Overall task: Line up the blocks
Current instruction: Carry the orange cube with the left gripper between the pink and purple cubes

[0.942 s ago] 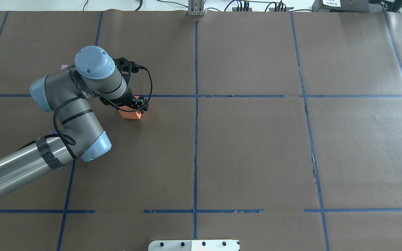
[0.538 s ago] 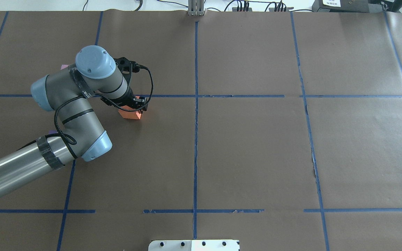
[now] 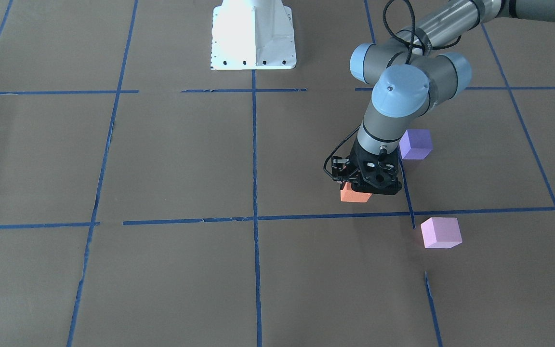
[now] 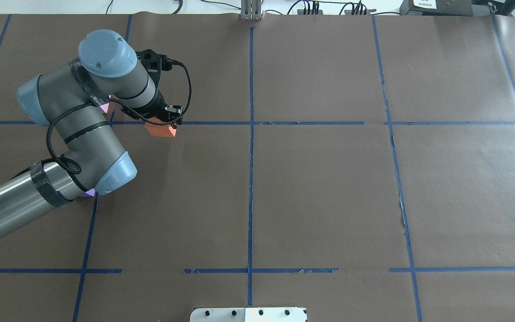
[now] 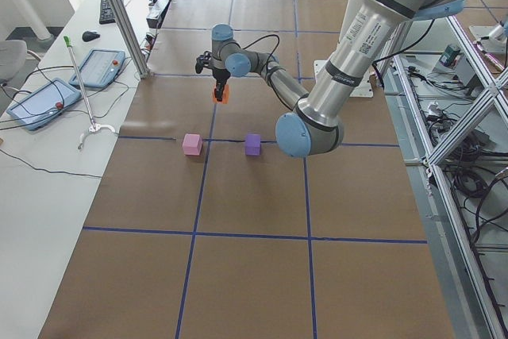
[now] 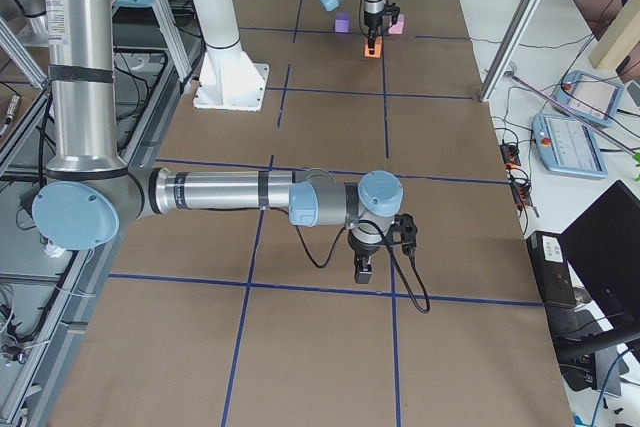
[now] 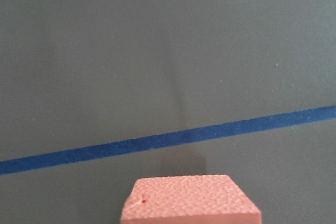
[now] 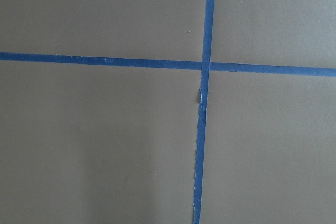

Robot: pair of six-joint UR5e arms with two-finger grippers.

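Viewed from the robot's right side, the right gripper [image 6: 362, 272] hangs nearest, above a tape crossing [image 8: 203, 66]. Whether its jaws are open or closed cannot be told. Far beyond it, the left gripper [image 3: 358, 190] is clamped on the orange block [image 3: 353, 195], holding it low beside a blue tape line [image 3: 306, 217]. Past that sit the purple block [image 3: 416, 143] and the pink block [image 3: 441, 232], well apart. The step looks like picking up orange. Next it likely needs a shift toward the robot's left, into the gap between those two, then a release.
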